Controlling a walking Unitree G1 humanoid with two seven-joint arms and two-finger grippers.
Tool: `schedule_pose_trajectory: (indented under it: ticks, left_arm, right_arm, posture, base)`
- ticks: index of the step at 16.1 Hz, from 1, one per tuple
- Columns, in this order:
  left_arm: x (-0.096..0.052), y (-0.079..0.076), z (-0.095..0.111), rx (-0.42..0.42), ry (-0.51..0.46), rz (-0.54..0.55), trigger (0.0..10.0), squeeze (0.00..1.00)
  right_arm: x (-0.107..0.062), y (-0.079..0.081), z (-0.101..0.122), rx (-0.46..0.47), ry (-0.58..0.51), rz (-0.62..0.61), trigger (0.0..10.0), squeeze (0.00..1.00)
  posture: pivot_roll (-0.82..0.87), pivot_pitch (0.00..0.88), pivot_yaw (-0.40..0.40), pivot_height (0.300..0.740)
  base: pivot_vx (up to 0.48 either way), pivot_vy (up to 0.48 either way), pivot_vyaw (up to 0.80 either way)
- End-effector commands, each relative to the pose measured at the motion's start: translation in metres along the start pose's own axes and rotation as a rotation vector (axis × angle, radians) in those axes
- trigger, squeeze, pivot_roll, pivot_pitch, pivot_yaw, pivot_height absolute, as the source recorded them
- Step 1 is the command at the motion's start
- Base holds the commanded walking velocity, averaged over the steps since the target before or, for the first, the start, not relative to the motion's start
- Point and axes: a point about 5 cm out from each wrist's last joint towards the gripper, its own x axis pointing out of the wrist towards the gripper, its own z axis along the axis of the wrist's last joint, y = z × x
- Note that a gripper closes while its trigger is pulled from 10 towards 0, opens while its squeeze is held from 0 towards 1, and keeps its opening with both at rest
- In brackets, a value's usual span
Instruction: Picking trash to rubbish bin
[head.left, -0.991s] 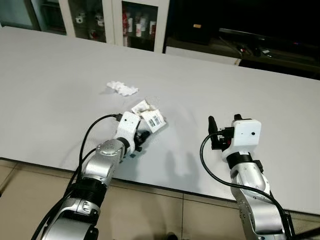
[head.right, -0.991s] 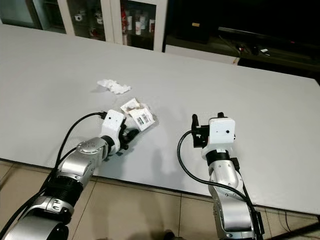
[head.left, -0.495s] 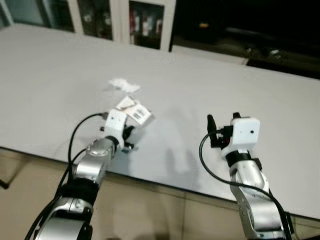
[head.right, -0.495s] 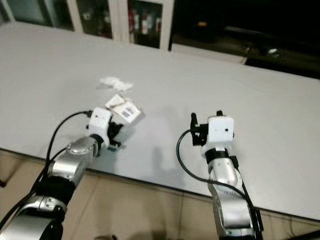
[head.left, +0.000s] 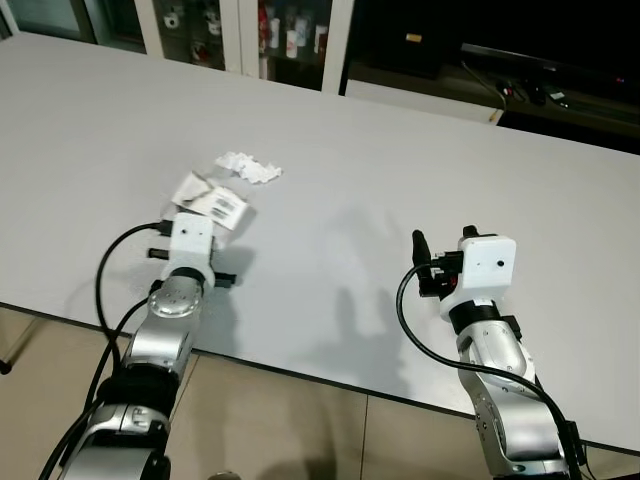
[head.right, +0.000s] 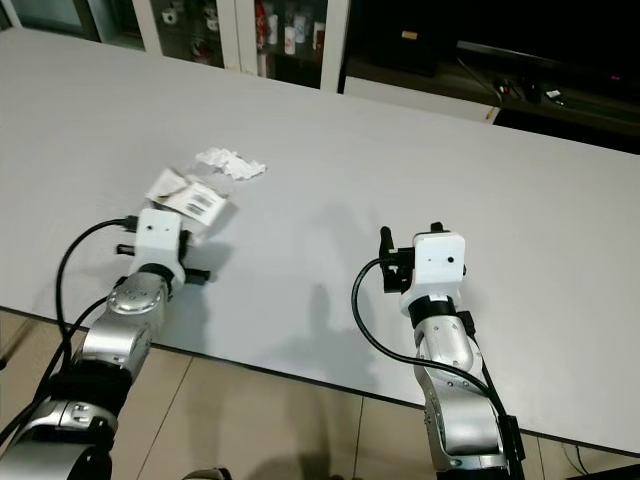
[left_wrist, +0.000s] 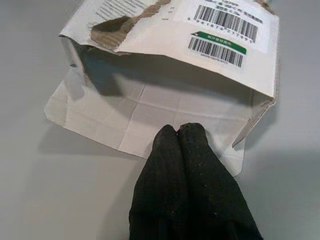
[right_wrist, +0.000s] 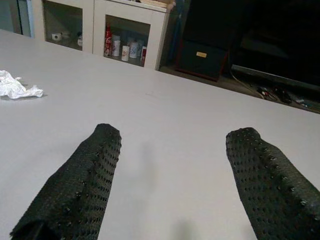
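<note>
Lying at the left side of the grey tabletop (head.left: 330, 130), the torn white carton (left_wrist: 170, 60) with barcode labels is the piece of trash in hand: its ripped top flap sags open, and a flattened lower flap spreads toward the left gripper (left_wrist: 177, 131). That gripper's jaws are pressed together at the edge of this lower flap, and from the wrist view they appear to pinch it, though whether paper truly sits between the tips is hard to confirm. Just beyond the carton, farther from the robot, rests a crumpled white tissue (head.left: 248, 167), close by but apart from the carton. Well off to the carton's right, the right gripper (right_wrist: 170, 145) is held above bare tabletop with its jaws wide apart, holding nothing. Past the far edge of the tabletop stands a glass-fronted cabinet (head.left: 240, 25) with small bottles inside. No rubbish bin is visible. The step in hand looks like securing and lifting the carton. The next move likely calls for a steady lift that keeps the thin flap from slipping or tearing, then a turn away from the tabletop to find the bin; the tissue would remain for a further pick.
</note>
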Motion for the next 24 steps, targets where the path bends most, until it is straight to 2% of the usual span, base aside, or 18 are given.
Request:
schedule_pose_trajectory:
  ticks: [1, 3, 7, 11, 14, 15, 16, 18, 20, 24]
  left_arm:
    - [-0.006, 0.000, -0.021, 0.024, 0.065, 0.030, 0.0, 0.00]
    - [-0.007, -0.004, -0.004, 0.024, -0.037, 0.048, 0.0, 0.00]
    - [-0.011, -0.027, 0.039, 0.016, -0.273, 0.007, 0.0, 0.00]
    - [-0.013, -0.040, 0.064, -0.003, -0.352, -0.026, 0.0, 0.00]
    - [-0.009, -0.046, 0.066, -0.004, -0.320, -0.032, 0.0, 0.00]
    - [-0.007, -0.048, 0.063, 0.009, -0.301, -0.040, 6.8, 1.00]
    - [-0.005, -0.048, 0.061, 0.000, -0.287, -0.028, 10.0, 1.00]
    - [-0.004, -0.047, 0.060, 0.023, -0.273, -0.027, 10.0, 1.00]
    - [-0.002, -0.043, 0.046, 0.022, -0.205, 0.002, 10.0, 1.00]
    - [-0.001, -0.037, 0.041, 0.060, -0.190, 0.050, 10.0, 1.00]
  right_arm:
    - [0.000, -0.002, 0.000, 0.002, -0.006, 0.000, 10.0, 0.00]
    - [0.001, -0.002, 0.000, 0.001, -0.007, 0.002, 10.0, 0.00]
    - [0.002, -0.003, 0.001, -0.006, -0.010, 0.005, 10.0, 0.00]
    - [0.003, -0.005, 0.002, -0.013, -0.015, 0.005, 10.0, 0.00]
    - [0.003, -0.005, 0.003, -0.016, -0.017, 0.004, 10.0, 0.00]
    - [0.003, -0.005, 0.003, -0.017, -0.018, 0.004, 10.0, 0.00]
    - [0.003, -0.005, 0.003, -0.018, -0.018, 0.004, 10.0, 0.00]
    - [0.002, -0.005, 0.003, -0.018, -0.017, 0.001, 10.0, 0.00]
    - [0.002, -0.006, 0.003, -0.018, -0.015, 0.001, 10.0, 0.00]
    - [0.001, -0.007, 0.002, -0.020, -0.011, 0.001, 10.0, 0.00]
  posture:
    - [0.27, 0.091, -0.128, 0.740]
    - [0.26, 0.091, -0.130, 0.740]
    - [0.26, 0.083, -0.136, 0.740]
    - [0.25, 0.075, -0.140, 0.740]
    - [0.25, 0.071, -0.140, 0.740]
    - [0.25, 0.071, -0.140, 0.740]
    - [0.25, 0.071, -0.140, 0.740]
    - [0.25, 0.071, -0.140, 0.740]
    - [0.24, 0.071, -0.140, 0.740]
    - [0.24, 0.075, -0.144, 0.740]
  base:
    - [0.000, 0.000, 0.00]
    - [0.000, 0.000, 0.00]
    - [0.000, 0.000, 0.00]
    - [0.000, 0.000, 0.00]
    - [0.000, 0.000, 0.00]
    - [0.000, 0.000, 0.00]
    - [0.000, 0.000, 0.00]
    - [0.000, 0.000, 0.00]
    - [0.000, 0.000, 0.00]
    - [0.000, 0.000, 0.00]
